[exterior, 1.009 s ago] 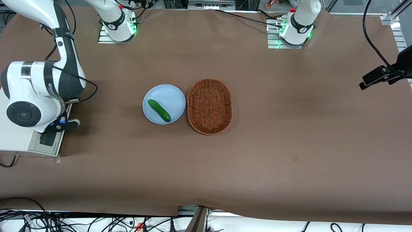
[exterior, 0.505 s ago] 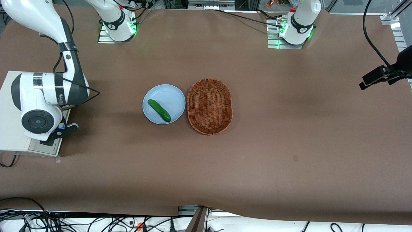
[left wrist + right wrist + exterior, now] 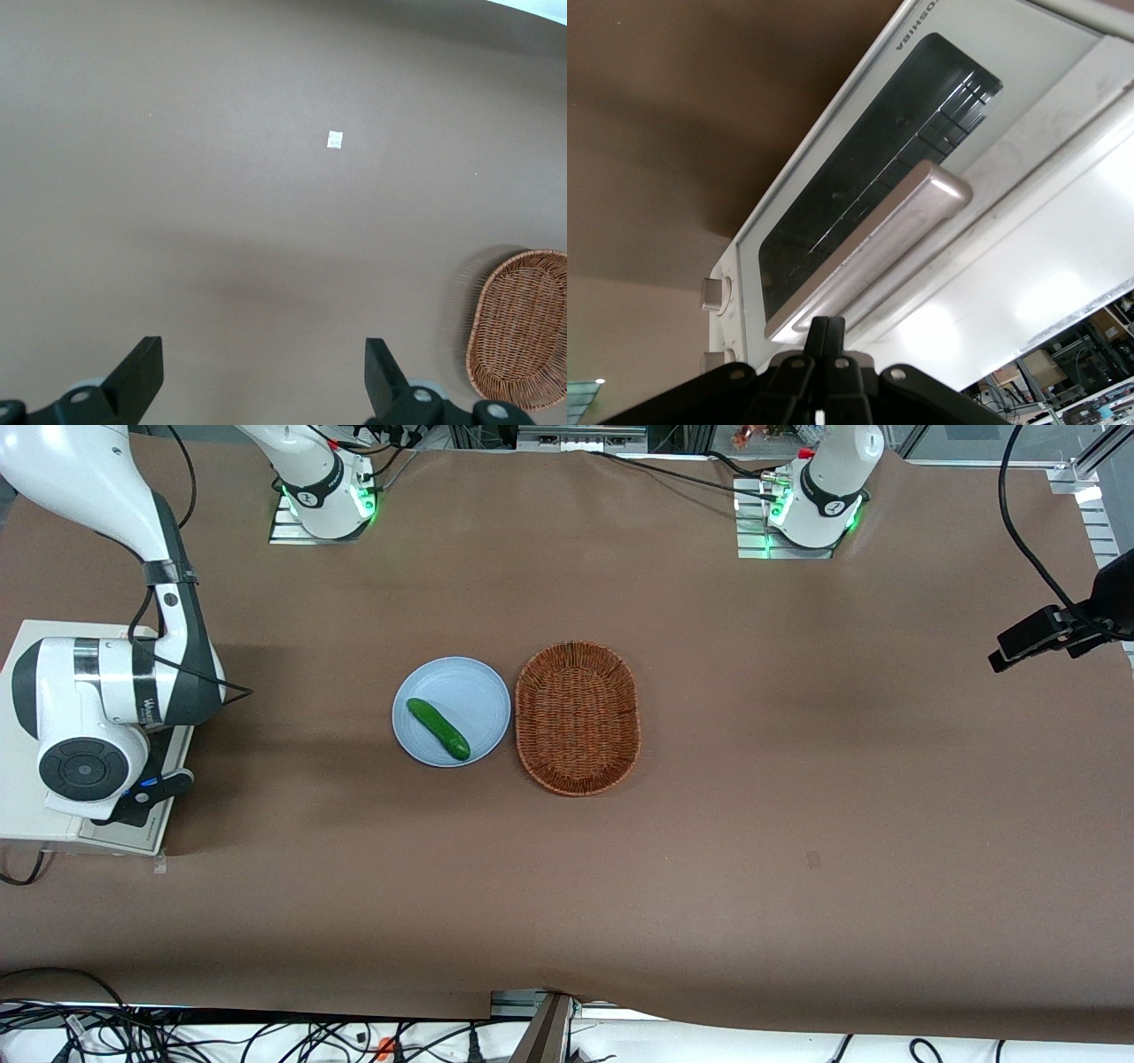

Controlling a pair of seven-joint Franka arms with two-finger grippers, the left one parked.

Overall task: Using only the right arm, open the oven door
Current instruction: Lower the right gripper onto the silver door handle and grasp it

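Oven door [image 3: 868,186] (seen only by wrist camera) seemingly closed; pinched-together gripper [image 3: 827,329] beside its handle [image 3: 873,252]

right arm [image 3: 106,700] hiding oven door [image 3: 868,186], pincer [image 3: 827,341] partly cropped

A pale blue plate [image 3: 469,682] sits on the brown table cover [image 3: 797,779] with a green cucumber [image 3: 438,729] lying slantwise on it. Just beside the plate, toward the parked arm's end, rests an oval wicker basket [image 3: 577,717]. Tangled cables [image 3: 133,1032] run along the table's near edge.

Brown table [image 3: 797,779], plate [image 3: 469,682] (cucumber [image 3: 438,728] on it), wicker basket [image 3: 577,717], oven [image 3: 27,815]
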